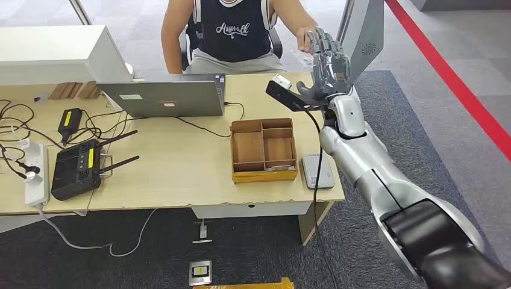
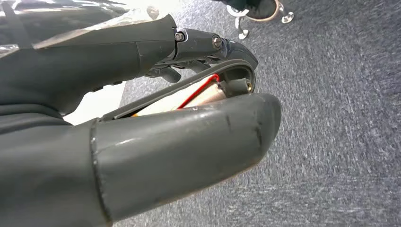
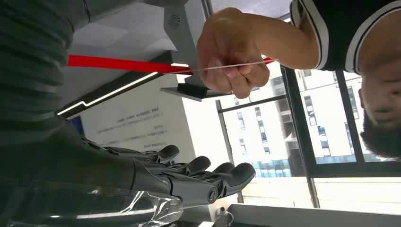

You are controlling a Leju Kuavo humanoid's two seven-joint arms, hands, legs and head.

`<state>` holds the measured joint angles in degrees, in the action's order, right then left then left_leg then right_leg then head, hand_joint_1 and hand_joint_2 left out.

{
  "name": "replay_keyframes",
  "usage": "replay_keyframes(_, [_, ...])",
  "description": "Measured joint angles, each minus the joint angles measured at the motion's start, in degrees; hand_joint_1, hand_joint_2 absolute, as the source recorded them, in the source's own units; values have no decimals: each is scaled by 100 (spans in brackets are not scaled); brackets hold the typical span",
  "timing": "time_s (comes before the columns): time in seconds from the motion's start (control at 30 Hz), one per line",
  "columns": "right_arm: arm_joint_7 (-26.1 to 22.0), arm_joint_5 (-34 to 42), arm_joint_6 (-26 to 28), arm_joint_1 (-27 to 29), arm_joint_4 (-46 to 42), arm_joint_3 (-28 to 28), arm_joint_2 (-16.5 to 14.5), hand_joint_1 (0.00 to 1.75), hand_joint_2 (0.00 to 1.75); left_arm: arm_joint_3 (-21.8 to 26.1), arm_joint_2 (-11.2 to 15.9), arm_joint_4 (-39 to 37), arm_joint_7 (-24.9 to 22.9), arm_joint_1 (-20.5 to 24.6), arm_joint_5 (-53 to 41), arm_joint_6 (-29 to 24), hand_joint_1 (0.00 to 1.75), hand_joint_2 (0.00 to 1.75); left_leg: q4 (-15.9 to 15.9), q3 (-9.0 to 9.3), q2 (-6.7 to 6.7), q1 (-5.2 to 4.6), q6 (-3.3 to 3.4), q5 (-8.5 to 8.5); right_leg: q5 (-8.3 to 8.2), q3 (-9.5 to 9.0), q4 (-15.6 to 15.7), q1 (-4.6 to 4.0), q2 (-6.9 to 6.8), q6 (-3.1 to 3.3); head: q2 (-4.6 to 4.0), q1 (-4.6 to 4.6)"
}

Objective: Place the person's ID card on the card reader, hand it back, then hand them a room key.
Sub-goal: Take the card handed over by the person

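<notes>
**Head view: right robot hand raised at the desk corner, card in the person's fingers**

Head view puts the right robot hand (image 1: 328, 60) in the upper right of the frame, lifted above the far right corner of the surface (image 1: 181, 162) with its dark fingers straight, close together and holding nothing. Just beyond it sits a person (image 1: 232, 30) in a dark sleeveless top, whose hand (image 1: 306, 39) is right behind the fingertips. In the right wrist view that person's hand (image 3: 231, 52) pinches a thin card (image 3: 213, 68), seen edge-on, in the upper centre of the frame; the robot fingers (image 3: 208, 172) lie extended lower down, apart from the card.

On the surface, right of centre, stands a wooden compartment tray (image 1: 264, 150). Just beside its right side, at the lower right edge of the surface, lies a flat grey card reader (image 1: 317, 170). A grey laptop (image 1: 163, 96) stands upper centre, and a black controller with antennas (image 1: 78, 168) lies at the left among cables and a white power strip (image 1: 36, 177).

Left wrist view shows the left robot hand (image 2: 156, 127) close up over grey carpet (image 2: 331, 118); whether its fingers are apart or closed I cannot tell.
</notes>
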<state>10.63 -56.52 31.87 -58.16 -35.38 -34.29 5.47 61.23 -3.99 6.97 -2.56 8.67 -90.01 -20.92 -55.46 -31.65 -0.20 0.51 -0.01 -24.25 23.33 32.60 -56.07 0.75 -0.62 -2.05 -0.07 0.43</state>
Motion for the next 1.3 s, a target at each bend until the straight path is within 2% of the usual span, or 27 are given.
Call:
replay_keyframes(0.47, [121,-34,-2,-7,182,-307,-181,0,175,-201,14,0,175,-40,0,15,0,0,-1,2,2,-2,0,-1,-1,1,3,1,1,0,0,1])
replay_keyframes(1.27, [280,-50,-122,-16,276,-536,-141,0,175,-343,14,0,293,-58,0,35,0,0,-1,3,3,-1,0,-1,-1,2,3,0,1,0,0,0])
replay_keyframes(1.3, [286,-46,-128,-18,281,-536,-129,44,175,-345,14,0,298,-58,0,35,0,0,-1,3,3,-1,0,-1,-1,2,3,1,1,0,0,0])
